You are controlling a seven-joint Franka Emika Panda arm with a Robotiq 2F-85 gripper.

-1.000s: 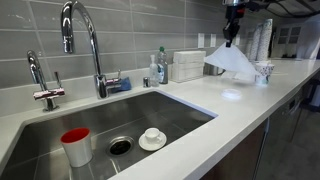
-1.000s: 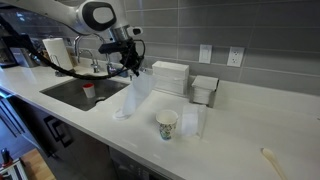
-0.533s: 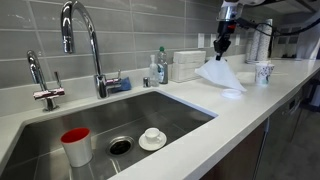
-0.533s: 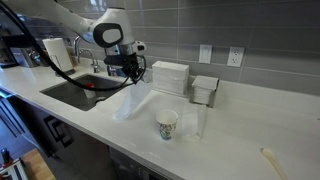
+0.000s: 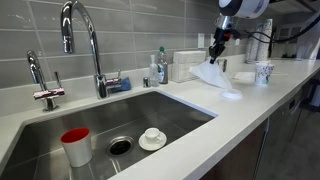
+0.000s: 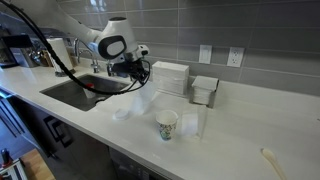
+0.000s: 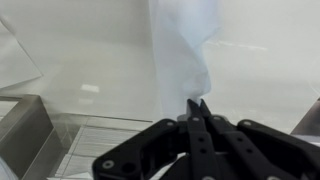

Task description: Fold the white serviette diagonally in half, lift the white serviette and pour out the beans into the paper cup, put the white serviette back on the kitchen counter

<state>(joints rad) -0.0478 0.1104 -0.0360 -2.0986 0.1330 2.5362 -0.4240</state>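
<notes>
Tightly, the claw is pinching the serviette by its top, lower edge trailing on the worktop between sink and cup; its folds are blurring together.

My end effector was black. Serviette plain white, paper cup white with bluish print, worktop glossy white, sink cup red-topped, wall tiles grey.

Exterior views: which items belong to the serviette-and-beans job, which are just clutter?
Job: thin white paper serviette, pinched in the shut gripper; patterned white paper cup; glossy white kitchen counter.
Lying about: red-topped cup; white saucer with small cup; chrome tap; white boxy block.
</notes>
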